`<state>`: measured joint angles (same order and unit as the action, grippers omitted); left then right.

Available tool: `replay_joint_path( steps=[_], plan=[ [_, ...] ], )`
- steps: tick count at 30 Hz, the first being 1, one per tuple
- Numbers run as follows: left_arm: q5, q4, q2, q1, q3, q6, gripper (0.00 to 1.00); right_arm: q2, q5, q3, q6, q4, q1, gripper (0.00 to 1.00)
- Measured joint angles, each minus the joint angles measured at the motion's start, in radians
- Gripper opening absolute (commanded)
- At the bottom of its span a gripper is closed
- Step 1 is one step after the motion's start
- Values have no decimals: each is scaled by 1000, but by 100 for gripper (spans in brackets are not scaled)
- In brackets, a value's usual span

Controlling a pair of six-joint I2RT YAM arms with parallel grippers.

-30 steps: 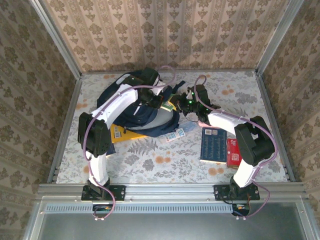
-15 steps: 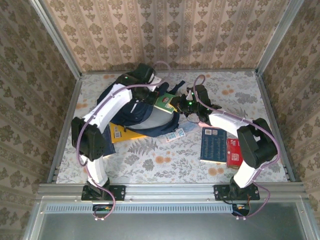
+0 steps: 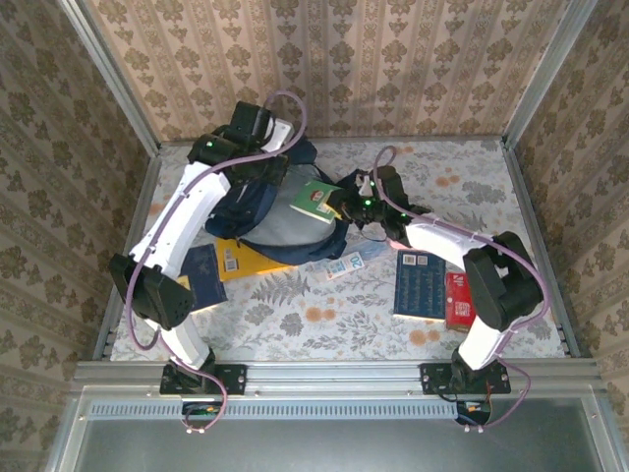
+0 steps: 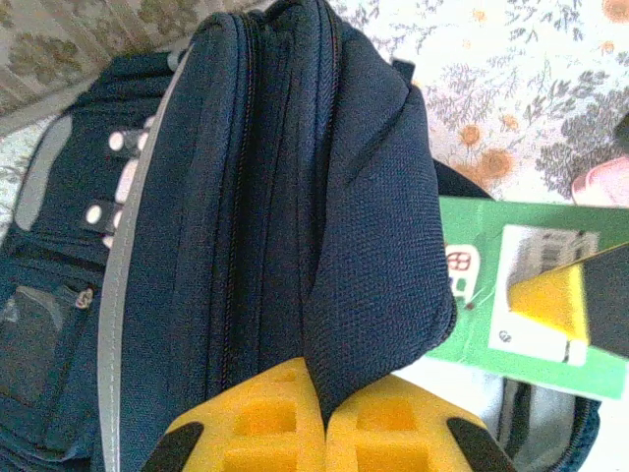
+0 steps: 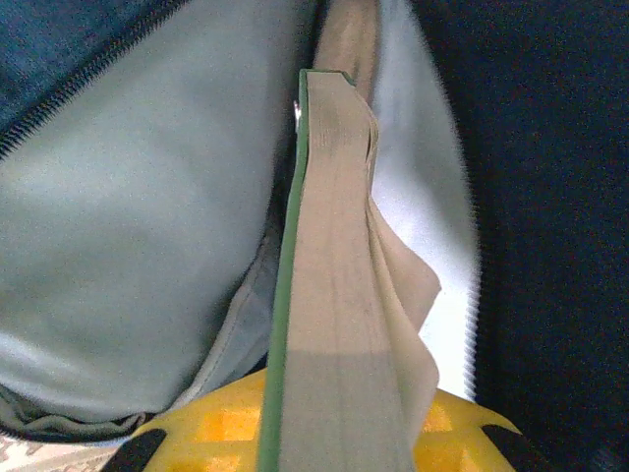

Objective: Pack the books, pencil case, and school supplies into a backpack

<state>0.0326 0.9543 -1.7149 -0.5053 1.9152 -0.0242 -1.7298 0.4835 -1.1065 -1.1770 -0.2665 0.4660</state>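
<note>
L gripper (image 4: 324, 418) is clamped shut on a fold of the backpack (image 4: 246, 226) fabric, so the mouth is held up. R gripper (image 3: 344, 204) is closed on the green book (image 3: 316, 196). The book is poised at the opening, partly over the grey lining (image 3: 295, 234), and is not yet seated inside.

Risks, as judged:
- The fold could be pulled out of the L pinch if tugged harder, & the flap would drop onto the book.
- The book's leading corner could be snagged on the zip edge or the lining.
- Loose pages could be crumpled if pushed in as they hang.
- The whole bag could be dragged across the yellow book (image 3: 251, 264), which is partly under it.

Views:
- From top, the layout is given. Navy book (image 3: 421, 285) & red pack (image 3: 458, 300) are near the R arm, and the blue-and-white packet (image 3: 346, 265) is just beside the bag. All are left on the table (image 3: 324, 324).
- In L wrist view, the pinch on the fabric & the book cover w/ its mark are seen.
- In R wrist view, the book is seen edge-on, w/ pages splayed to one side & the lining alongside. This is too small to be made out from top.
</note>
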Motion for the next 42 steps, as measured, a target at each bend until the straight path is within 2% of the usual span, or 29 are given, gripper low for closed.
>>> replay_joint_path(
  steps=[5,7,13,16,18,22,25,26,29,33,42],
  plan=[
    [24,1,-5,2,64,-1,0,-92,-2,-149,-16,-6,63,0],
    [44,0,-6,2,77,-2,0,-143,-8,-227,-20,8,85,3],
    [78,-4,-9,2,106,-9,0,-364,-84,-517,-31,142,130,8],
    [89,-5,-12,1,110,-18,0,-488,-131,-667,-31,230,145,15],
    [100,-8,-17,0,112,-27,0,-566,-148,-758,-31,271,152,24],
    [110,-20,-35,0,121,-37,0,-665,-170,-872,-35,308,157,66],
    [119,-28,-42,4,121,-44,0,-684,-167,-913,-23,320,157,92],
    [123,-32,-42,10,121,-48,0,-684,-163,-918,-12,320,157,95],
    [144,-63,-42,37,111,-64,0,-671,-154,-916,43,322,154,100],
    [194,-137,-42,105,47,-103,0,-568,-149,-806,151,365,152,99],
    [215,-195,-43,144,-50,-142,0,-165,-168,-468,351,443,115,87]
  ],
)
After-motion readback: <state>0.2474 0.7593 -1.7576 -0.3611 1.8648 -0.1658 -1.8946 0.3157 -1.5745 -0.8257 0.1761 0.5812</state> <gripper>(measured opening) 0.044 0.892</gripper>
